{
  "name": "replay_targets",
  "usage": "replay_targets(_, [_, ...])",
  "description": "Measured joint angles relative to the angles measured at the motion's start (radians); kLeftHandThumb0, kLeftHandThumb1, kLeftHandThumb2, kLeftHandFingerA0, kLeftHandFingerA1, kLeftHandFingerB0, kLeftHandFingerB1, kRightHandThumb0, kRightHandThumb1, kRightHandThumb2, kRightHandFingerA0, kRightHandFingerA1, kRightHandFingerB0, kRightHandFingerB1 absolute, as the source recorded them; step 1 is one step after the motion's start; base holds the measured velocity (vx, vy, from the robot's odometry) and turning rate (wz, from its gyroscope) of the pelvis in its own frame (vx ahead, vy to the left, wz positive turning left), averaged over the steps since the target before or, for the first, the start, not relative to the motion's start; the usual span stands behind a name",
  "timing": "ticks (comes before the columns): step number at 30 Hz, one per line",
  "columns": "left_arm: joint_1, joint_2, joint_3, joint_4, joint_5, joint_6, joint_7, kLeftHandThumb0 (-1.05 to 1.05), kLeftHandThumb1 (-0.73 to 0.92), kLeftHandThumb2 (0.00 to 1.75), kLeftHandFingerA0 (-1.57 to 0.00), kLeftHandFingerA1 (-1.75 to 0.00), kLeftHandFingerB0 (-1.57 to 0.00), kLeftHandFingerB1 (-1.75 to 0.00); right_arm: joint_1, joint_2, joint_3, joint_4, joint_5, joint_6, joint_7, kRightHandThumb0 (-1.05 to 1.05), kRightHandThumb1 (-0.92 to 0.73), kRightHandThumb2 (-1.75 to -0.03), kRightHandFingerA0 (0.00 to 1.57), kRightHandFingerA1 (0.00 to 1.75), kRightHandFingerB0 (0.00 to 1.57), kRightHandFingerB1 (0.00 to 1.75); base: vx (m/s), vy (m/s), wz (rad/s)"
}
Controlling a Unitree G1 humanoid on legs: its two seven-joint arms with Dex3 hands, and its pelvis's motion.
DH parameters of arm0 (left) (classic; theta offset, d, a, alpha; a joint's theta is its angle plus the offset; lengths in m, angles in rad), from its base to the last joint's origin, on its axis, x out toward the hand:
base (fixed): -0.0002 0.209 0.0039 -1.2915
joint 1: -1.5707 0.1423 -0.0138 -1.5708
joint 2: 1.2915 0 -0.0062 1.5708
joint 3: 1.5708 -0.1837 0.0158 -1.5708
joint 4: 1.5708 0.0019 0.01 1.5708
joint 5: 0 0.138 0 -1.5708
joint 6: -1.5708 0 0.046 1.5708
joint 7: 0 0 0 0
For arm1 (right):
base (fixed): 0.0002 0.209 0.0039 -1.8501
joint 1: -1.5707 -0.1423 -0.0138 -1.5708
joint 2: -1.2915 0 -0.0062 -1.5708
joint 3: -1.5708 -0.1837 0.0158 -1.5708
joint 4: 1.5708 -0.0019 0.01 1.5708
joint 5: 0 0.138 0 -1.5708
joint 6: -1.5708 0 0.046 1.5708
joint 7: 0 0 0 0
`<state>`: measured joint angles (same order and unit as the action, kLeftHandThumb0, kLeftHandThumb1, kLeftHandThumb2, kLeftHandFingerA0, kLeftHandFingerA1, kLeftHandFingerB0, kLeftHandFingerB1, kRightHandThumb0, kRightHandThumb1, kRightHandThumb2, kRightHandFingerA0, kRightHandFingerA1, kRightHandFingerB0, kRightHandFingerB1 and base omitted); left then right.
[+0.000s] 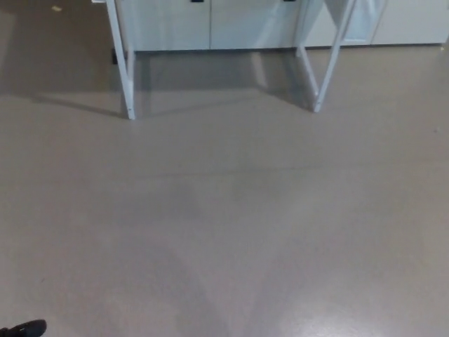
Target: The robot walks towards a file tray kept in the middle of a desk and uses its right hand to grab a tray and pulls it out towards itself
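Floor scene, counts.
Two white desk legs (125,67), four cabinet doors (172,24), one black hand tip (24,328).
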<state>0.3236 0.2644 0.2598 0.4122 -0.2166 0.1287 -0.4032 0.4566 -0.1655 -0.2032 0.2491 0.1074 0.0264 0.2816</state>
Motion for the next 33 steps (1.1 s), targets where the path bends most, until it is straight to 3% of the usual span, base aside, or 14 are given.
replay_targets(11, [-0.025, -0.009, -0.010, 0.009, 0.000, 0.000, -0.001, -0.33, 0.45, 0.53, -0.47, -0.43, -0.43, -0.37, -0.025, -0.019, -0.002, 0.020, -0.004, -0.015, -0.003, -0.23, -0.57, -0.56, 0.53, 0.54, 0.46, 0.47, 0.28, -0.145, 0.24])
replay_targets(15, [-0.027, -0.009, -0.012, 0.009, 0.000, 0.000, -0.001, -0.32, 0.46, 0.54, -0.46, -0.42, -0.42, -0.37, -0.026, -0.024, 0.001, 0.020, -0.005, -0.019, -0.003, -0.23, -0.56, -0.56, 0.54, 0.56, 0.47, 0.48, 0.28, 0.103, -0.19])
replay_targets(17, [-0.036, -0.009, -0.017, 0.009, 0.001, 0.000, 0.000, -0.39, 0.40, 0.64, -0.46, -0.48, -0.41, -0.44, -0.025, -0.026, 0.000, 0.022, -0.005, -0.021, -0.004, -0.24, -0.55, -0.56, 0.55, 0.56, 0.47, 0.49, 0.33, 0.176, -0.21])
replay_targets(18, [-0.040, -0.010, -0.019, 0.009, 0.001, 0.000, 0.001, -0.32, 0.45, 0.53, -0.48, -0.43, -0.43, -0.38, -0.025, -0.026, -0.001, 0.024, -0.006, -0.021, -0.005, -0.25, -0.55, -0.56, 0.54, 0.56, 0.47, 0.49, 0.45, 0.231, -0.08])
replay_targets(33, [-0.130, -0.023, -0.067, 0.030, 0.016, 0.001, 0.023, -0.32, 0.45, 0.53, -0.49, -0.42, -0.48, -0.39, 0.018, -0.031, -0.035, -0.028, -0.002, -0.029, -0.005, -0.26, -0.57, -0.56, 0.53, 0.53, 0.45, 0.48, 0.32, 0.090, 0.01])
